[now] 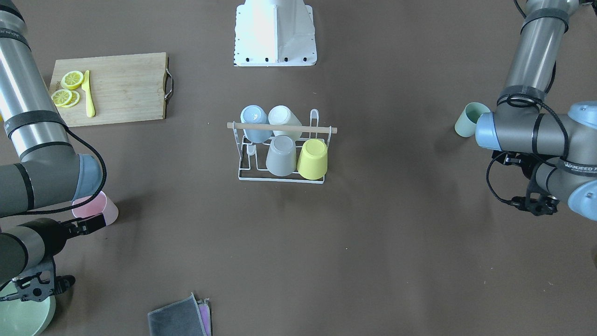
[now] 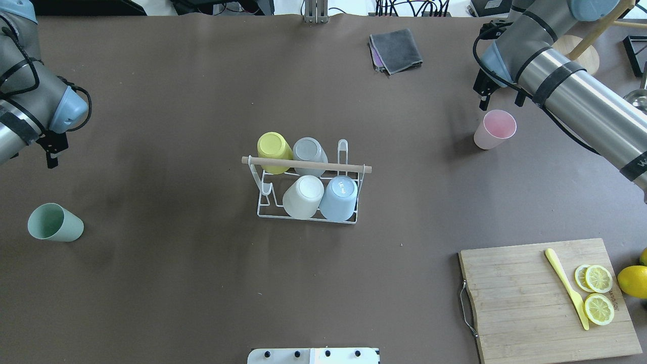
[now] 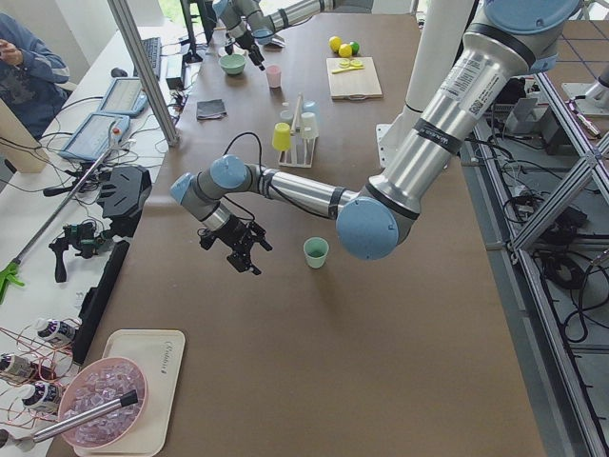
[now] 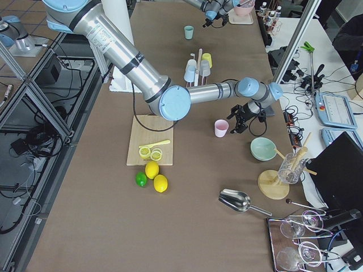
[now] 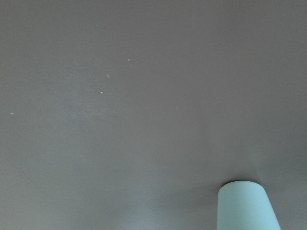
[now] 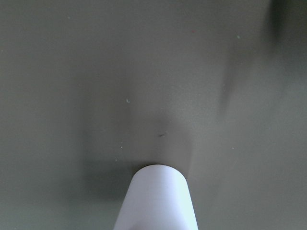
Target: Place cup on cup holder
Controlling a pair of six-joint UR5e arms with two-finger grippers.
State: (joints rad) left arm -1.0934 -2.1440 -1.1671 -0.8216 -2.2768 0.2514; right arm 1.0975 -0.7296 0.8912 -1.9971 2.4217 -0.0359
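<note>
Facing the robot, the cup holder (image 1: 280,126) stands mid-bench with four cups on it, and the pink cup (image 1: 106,211) is just beside the right pincer (image 1: 95,224), which looks spread and empty. From overhead, the left pincer (image 2: 51,157), seemingly also spread and empty, hangs near the green cup (image 2: 54,222), and few prongs (image 2: 266,190) look free. In the right wrist view the pink cup sits at the bottom edge, so a misjudged approach could tip it, or a carried cup could knock its crowded neighbours.
</note>
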